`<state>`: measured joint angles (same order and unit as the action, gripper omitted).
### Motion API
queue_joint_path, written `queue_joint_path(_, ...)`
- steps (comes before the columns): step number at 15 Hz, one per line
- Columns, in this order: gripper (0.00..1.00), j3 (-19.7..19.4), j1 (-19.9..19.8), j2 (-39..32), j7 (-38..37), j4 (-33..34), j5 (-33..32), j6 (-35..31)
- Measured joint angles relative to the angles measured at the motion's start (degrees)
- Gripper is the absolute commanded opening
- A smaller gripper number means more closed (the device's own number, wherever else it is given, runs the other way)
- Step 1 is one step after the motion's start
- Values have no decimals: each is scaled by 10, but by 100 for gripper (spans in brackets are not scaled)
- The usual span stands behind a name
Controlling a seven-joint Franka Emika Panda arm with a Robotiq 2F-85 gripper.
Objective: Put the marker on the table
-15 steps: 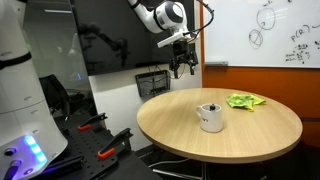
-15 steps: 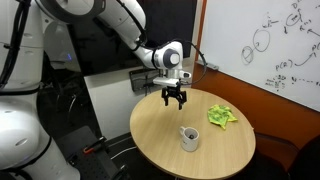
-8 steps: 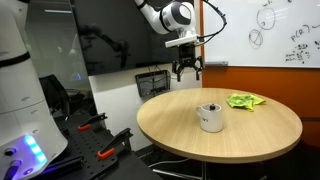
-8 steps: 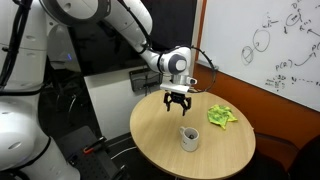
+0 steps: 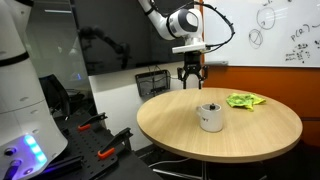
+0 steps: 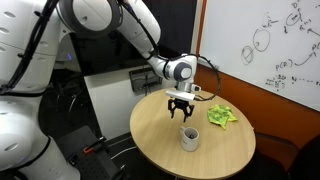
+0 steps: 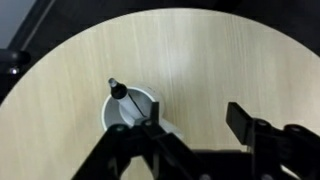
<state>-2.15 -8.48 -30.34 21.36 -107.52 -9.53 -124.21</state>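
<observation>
The marker [image 7: 122,93] is a slim pale stick with a dark tip; it stands tilted inside the white mug [image 7: 141,99]. The mug stands on the round light wood table [image 7: 200,55] and shows in both exterior views [image 5: 210,118] [image 6: 188,138]. My gripper [image 7: 194,110] is open and empty. It hangs above the table [image 5: 190,140], beyond the mug and apart from it, in both exterior views [image 5: 191,75] [image 6: 181,112]. In the wrist view its left finger overlaps the mug's rim. In the exterior views the marker is only a dark speck at the mug's top.
A crumpled green cloth [image 5: 243,100] [image 6: 222,116] lies on the table near the whiteboard [image 5: 270,30] side. A white machine body [image 5: 25,100] and red-handled tools [image 5: 95,122] are beside the table. A black wire basket [image 5: 152,80] stands behind it.
My gripper has moved lower over the table top, closer to the mug, and has turned. It stays open. The mug, marker and cloth have not moved.
</observation>
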Motion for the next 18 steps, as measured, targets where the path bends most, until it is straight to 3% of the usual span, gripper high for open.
queue_joint_path(3,78,-2,-4,-49,0,44,0,0)
queue_joint_path(7,60,-2,-22,-114,1,119,0,3)
queue_joint_path(18,57,0,-53,-219,20,255,2,84)
